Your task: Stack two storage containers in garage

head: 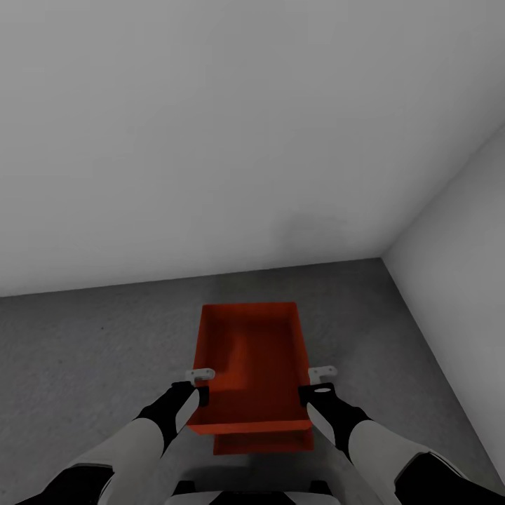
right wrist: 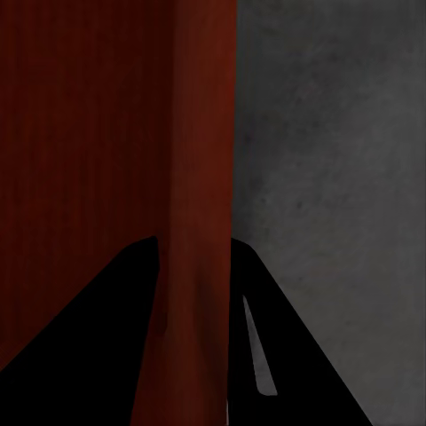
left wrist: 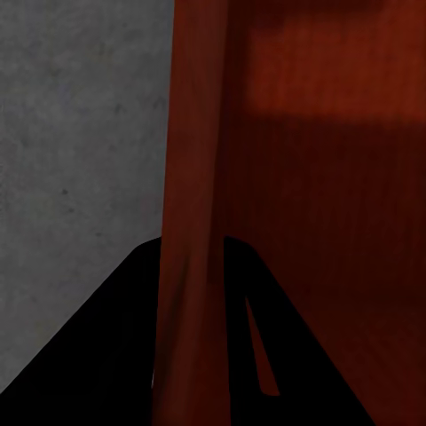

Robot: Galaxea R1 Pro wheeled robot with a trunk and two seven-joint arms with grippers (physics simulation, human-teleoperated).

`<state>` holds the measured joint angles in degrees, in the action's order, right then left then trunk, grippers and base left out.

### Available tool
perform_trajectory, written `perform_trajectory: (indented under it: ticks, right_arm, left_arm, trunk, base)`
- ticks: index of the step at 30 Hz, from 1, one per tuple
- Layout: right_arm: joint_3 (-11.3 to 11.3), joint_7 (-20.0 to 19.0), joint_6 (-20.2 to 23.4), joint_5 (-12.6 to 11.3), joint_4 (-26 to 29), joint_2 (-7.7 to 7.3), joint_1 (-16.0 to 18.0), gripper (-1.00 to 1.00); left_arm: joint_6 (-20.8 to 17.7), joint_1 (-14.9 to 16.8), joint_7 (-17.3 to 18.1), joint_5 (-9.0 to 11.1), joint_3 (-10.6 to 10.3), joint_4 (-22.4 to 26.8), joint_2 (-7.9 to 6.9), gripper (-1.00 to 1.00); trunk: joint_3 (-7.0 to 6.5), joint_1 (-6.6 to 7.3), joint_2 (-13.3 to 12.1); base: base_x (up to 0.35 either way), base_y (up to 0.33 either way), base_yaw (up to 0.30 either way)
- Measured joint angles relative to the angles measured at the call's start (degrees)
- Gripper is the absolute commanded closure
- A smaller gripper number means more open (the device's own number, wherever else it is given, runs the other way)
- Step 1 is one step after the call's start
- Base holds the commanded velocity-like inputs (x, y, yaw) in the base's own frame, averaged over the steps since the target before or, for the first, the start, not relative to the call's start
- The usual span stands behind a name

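- The upper container (head: pixel 249 361) is held level over the lower container (head: pixel 263 443), whose near edge shows just below it, on the floor (head: pixel 91 351) near the garage's right corner.
- Its long axis points away from the robot, toward the far wall (head: pixel 210 140); the open side faces up.
- The left gripper (head: pixel 197 379) is clamped on the left side wall, the right gripper (head: pixel 320 377) on the right side wall; each wall passes between the jaws.
- Step in hand, as judged: stacking. Next, a straight descent with edges aligned is called for, then release.
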<state>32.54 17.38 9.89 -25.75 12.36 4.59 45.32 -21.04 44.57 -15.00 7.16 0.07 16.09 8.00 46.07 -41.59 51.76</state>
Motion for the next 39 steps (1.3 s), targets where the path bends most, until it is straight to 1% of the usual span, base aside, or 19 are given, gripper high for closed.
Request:
perform_trajectory:
  ticks: [18,39]
  right_arm:
    - [0.0,0.0,0.0,0.0,0.0,-0.01,0.0,1.0]
    - [0.0,0.0,-0.1,0.0,0.1,-0.04,0.0,1.0]
  left_arm:
    - [0.0,0.0,0.0,0.0,0.0,0.0,0.01,1.0]
    - [0.1,0.0,0.0,0.0,0.0,0.0,0.02,1.0]
  trunk:
    - [1.34,0.0,0.0]
    - [1.42,0.0,0.0]
  base:
    - [0.0,0.0,0.0]
    - [0.0,0.0,0.0]
